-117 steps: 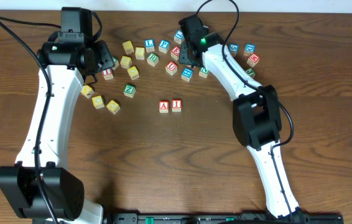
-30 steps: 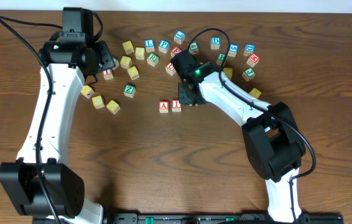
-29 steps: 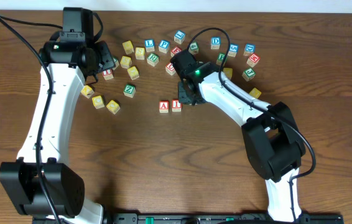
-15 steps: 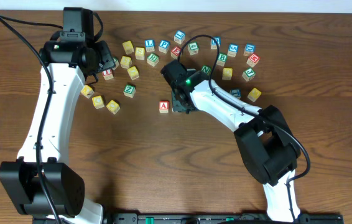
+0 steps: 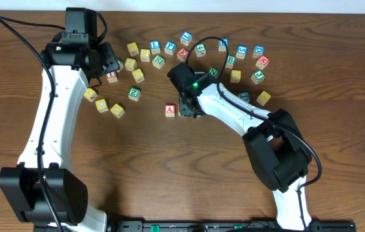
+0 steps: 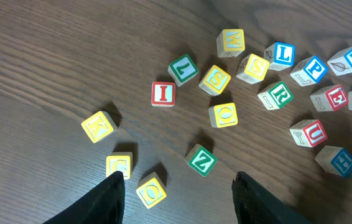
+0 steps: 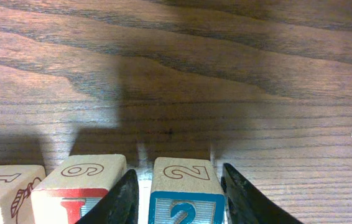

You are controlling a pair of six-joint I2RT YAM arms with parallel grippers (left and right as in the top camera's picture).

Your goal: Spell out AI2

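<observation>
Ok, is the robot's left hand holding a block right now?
No, the left wrist view shows the left gripper partly open, with nothing held in it.

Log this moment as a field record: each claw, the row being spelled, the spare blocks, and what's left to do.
left claw: open, empty, above the spare blocks
right claw: fingers flank the 2 block closely; gripping or just released, cannot tell
row: A block, I block, 2 block, in a line on the table
spare blocks: scattered in an arc behind the row
left to do: probably only for the right claw to let go and lift clear
</observation>
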